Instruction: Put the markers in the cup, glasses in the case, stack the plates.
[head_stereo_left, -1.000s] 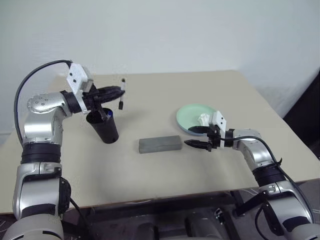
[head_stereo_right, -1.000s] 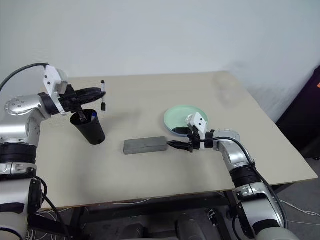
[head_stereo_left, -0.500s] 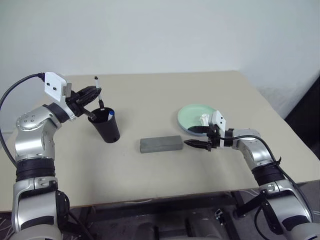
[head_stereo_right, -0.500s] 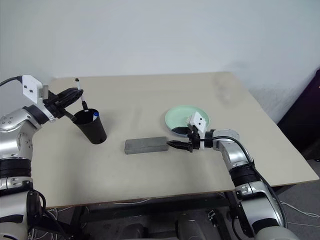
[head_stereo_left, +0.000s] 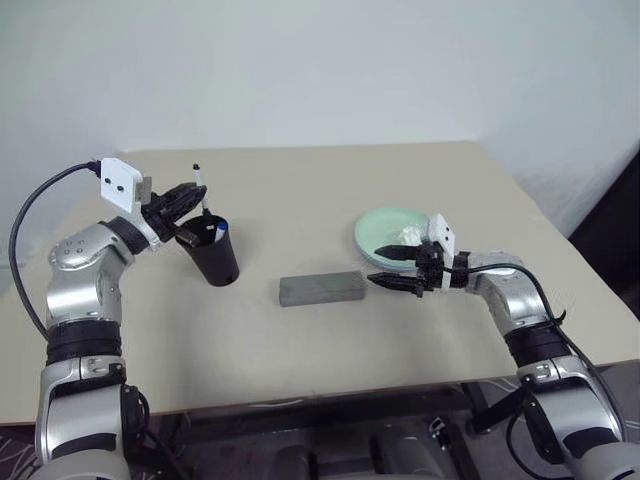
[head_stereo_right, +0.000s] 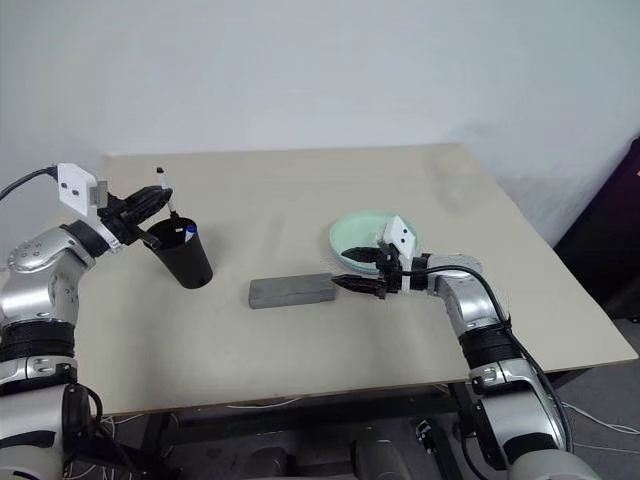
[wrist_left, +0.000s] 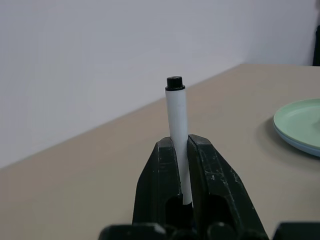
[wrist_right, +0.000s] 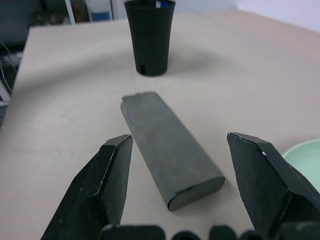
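Black tapered cup (head_stereo_left: 214, 258) | left gripper (head_stereo_left: 192, 196) clenched on thin marker (wrist_left: 177, 130) | right gripper (wrist_right: 180, 170) released, facing grey boxy case (wrist_right: 170, 152)

Two markers are counted: one (head_stereo_left: 199, 186) upright over the cup's mouth, toward the table's (head_stereo_left: 300, 330) left edge, and one with a blue cap (head_stereo_left: 221, 227) standing inside the cup. One black cup (head_stereo_left: 212, 258) is counted. One grey case (head_stereo_left: 320, 289) is seen near the table's middle. One pale green plate (head_stereo_left: 385, 232) is counted toward the right edge, and one white lump (head_stereo_left: 408, 237) is counted on it.
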